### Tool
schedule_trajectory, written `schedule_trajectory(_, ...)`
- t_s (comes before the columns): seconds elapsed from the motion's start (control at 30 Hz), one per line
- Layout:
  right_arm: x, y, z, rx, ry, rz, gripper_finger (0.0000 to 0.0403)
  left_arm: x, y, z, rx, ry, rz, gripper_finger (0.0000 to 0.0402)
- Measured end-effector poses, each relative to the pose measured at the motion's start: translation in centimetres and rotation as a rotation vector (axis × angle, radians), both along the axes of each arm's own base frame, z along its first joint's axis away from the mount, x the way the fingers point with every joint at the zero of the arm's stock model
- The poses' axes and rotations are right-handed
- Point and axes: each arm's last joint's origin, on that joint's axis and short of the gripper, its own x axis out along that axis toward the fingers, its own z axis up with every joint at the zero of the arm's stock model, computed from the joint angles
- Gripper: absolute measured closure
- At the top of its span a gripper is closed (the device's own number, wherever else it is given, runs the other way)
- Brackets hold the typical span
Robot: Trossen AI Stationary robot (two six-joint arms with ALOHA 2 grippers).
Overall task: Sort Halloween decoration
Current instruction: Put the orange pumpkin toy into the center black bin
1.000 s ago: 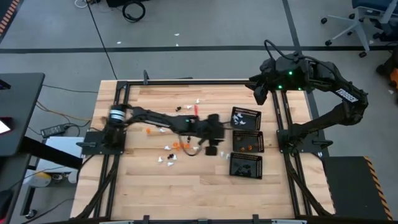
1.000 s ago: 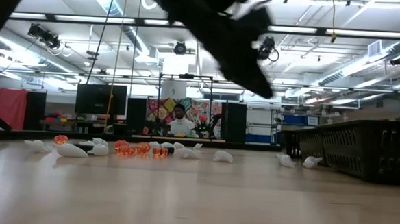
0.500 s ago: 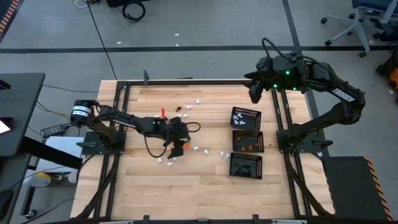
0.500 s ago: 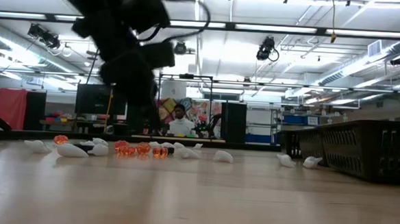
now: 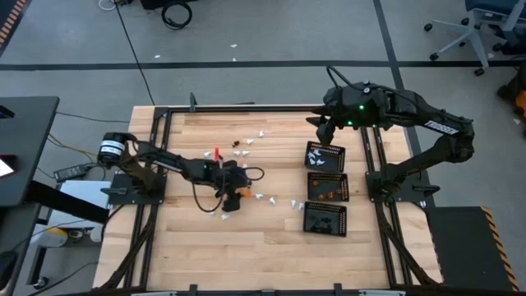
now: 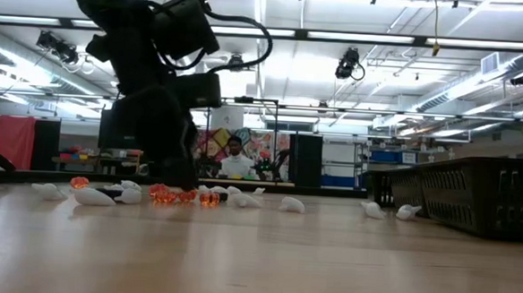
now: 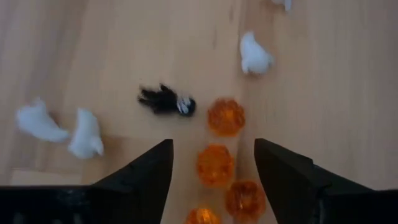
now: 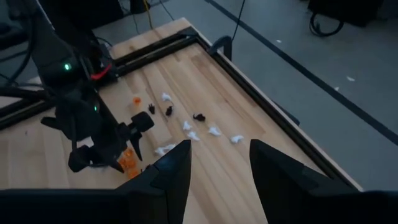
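Observation:
The Halloween decoration lies loose on the wooden table (image 5: 189, 238). It is made up of orange trinkets (image 7: 226, 116), black ones (image 7: 168, 101) and white ones (image 7: 255, 56). My left gripper (image 7: 214, 165) is open and low over the orange cluster (image 5: 238, 194), left of the table's middle. One orange trinket (image 7: 215, 165) lies on the table between its fingers. The low view shows the gripper (image 6: 178, 173) just above that orange cluster (image 6: 174, 194). My right gripper (image 5: 325, 131) is open and holds nothing. It hangs high over the far right (image 8: 217, 168).
Three black mesh trays (image 5: 325, 156) (image 5: 327, 187) (image 5: 325, 218) stand in a row at the table's right. More white and black trinkets (image 5: 251, 141) lie toward the far edge, and white ones (image 5: 279, 200) sit between the cluster and the trays. A person (image 6: 235, 159) sits beyond the table.
My left gripper has drawn back from beside the trays toward the table's left and has come down over the orange cluster. My right gripper has drifted a little toward the table's left, staying high.

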Motion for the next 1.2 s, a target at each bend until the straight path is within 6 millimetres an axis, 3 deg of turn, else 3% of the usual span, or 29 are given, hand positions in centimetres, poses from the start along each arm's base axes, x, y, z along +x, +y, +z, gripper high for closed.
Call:
schedule_trajectory(0.3, 0.2, 0.0, 0.2, 0.002, -0.022, 0.007, 0.0235, 0.3, -0.9, -1.7, 0.03, 0.053, -0.029, 0.0188)
schedule_trajectory(0.8, 0.2, 0.0, 0.2, 0.006, -0.023, 0.012, 0.0235, 0.2, -1.3, -2.0, 0.056, 0.074, -0.03, 0.0281)
schedule_trajectory(1.2, 0.2, 0.0, 0.2, 0.005, -0.022, 0.012, 0.0235, 1.3, -1.4, -0.9, 0.071, 0.056, -0.056, 0.0287)
